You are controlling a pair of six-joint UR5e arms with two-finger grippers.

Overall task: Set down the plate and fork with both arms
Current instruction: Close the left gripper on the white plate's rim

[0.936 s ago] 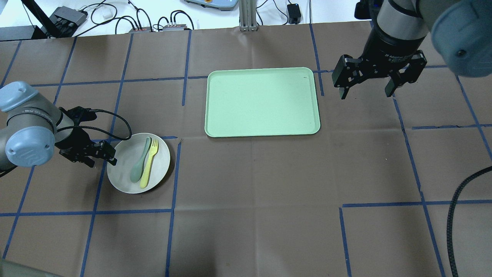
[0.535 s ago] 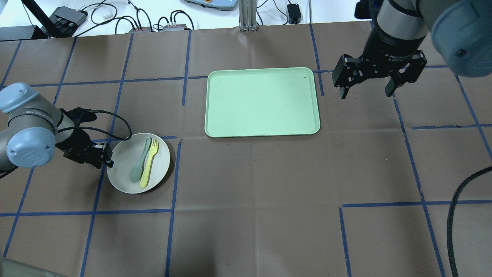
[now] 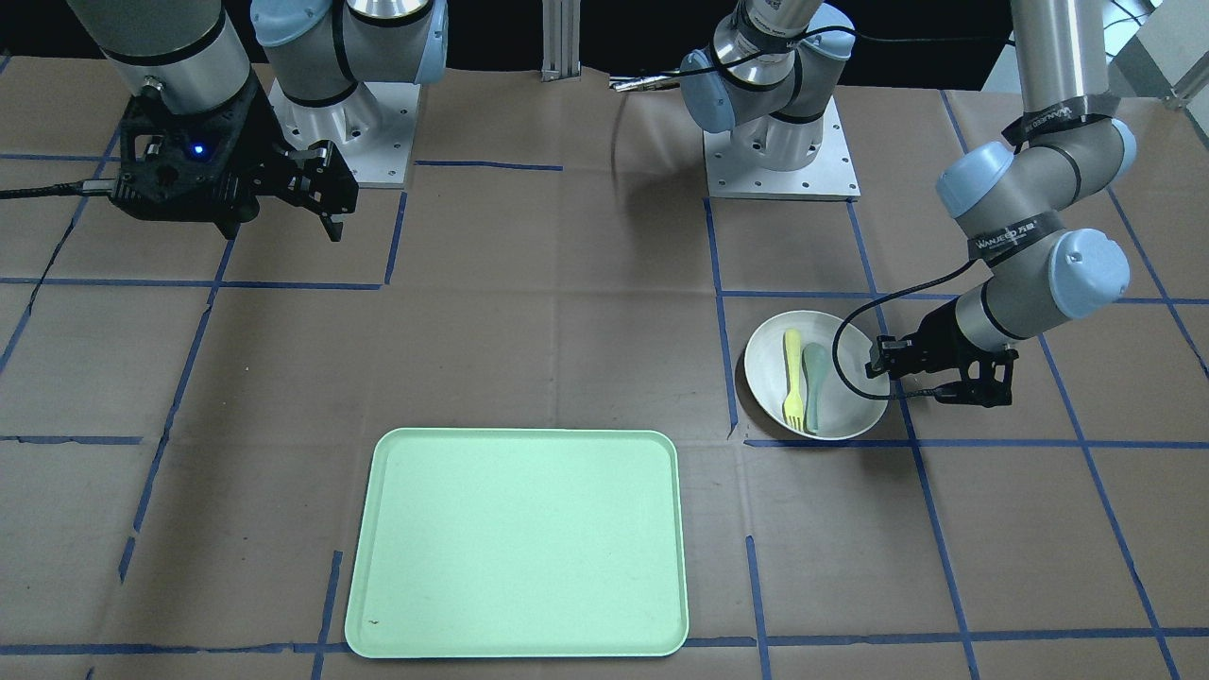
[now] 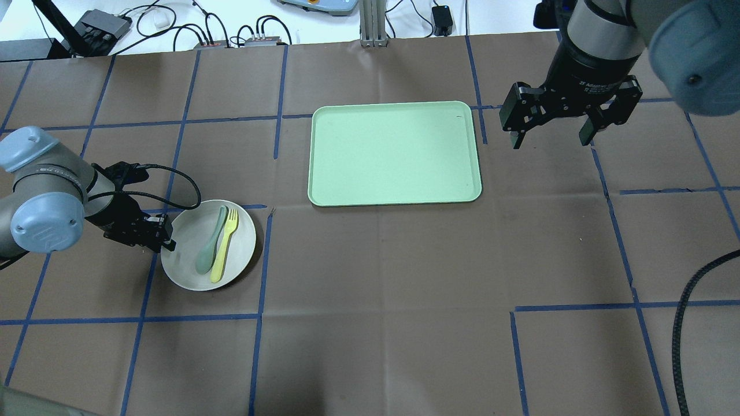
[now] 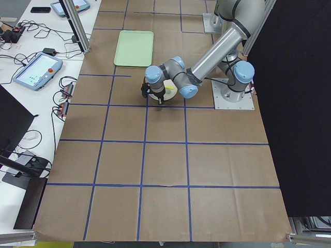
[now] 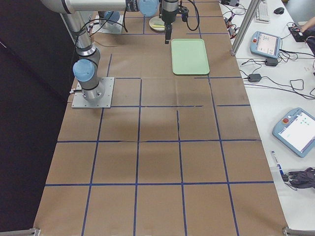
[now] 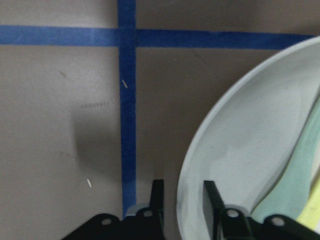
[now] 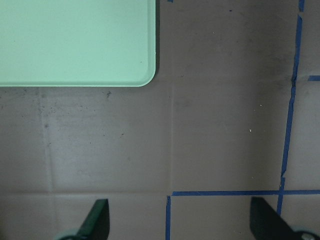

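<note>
You have brown paper gridded with blue tape. Well off the tray, on the robot's left, the plate carries the fork and the spoon. The left gripper straddles its rim, jaws narrow. The right gripper hangs beside the tray, jaws wide.

Overhead opposite front view, sharing tray, side views far, wrist views close, seemingly downward

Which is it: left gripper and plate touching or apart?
Cannot tell. Left wrist view: the plate rim sits between the left gripper fingers; one overlaps it, contact unclear.
</note>
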